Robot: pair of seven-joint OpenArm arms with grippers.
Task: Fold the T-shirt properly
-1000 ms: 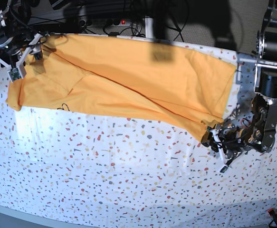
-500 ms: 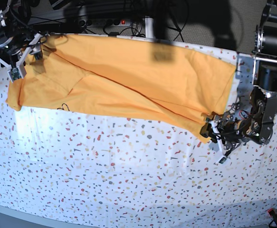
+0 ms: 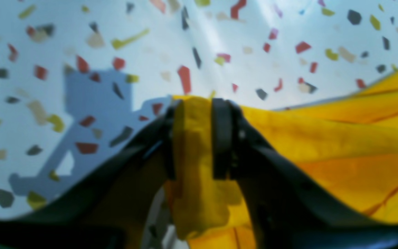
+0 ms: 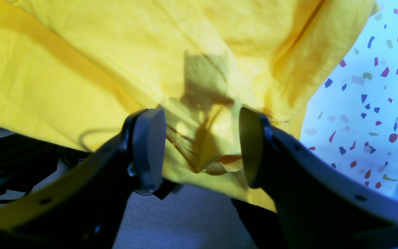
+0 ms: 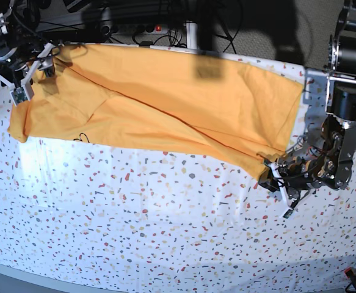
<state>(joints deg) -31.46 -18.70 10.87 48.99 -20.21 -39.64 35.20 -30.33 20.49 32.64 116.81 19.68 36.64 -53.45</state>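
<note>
The T-shirt [image 5: 159,104] lies spread across the far half of the speckled tablecloth [image 5: 135,226], folded once along a diagonal crease, its plain mustard side up.

The left gripper [image 3: 193,138] sits low at the shirt's near corner. Its 2 dark fingers [image 3: 221,138] are slightly apart around a bunched fold of yellow cloth, which fills the narrow space between them and hangs out below; the rest of the shirt stretches away to the claw's right. Beyond the fingertips lies bare tablecloth.

The right gripper [image 4: 202,148] hovers at the shirt's opposite end, by the table's far edge. Its 2 fingers [image 4: 149,148] stand well apart, holding nothing, with a wrinkled hem of the shirt lying just beyond and between them.
</note>
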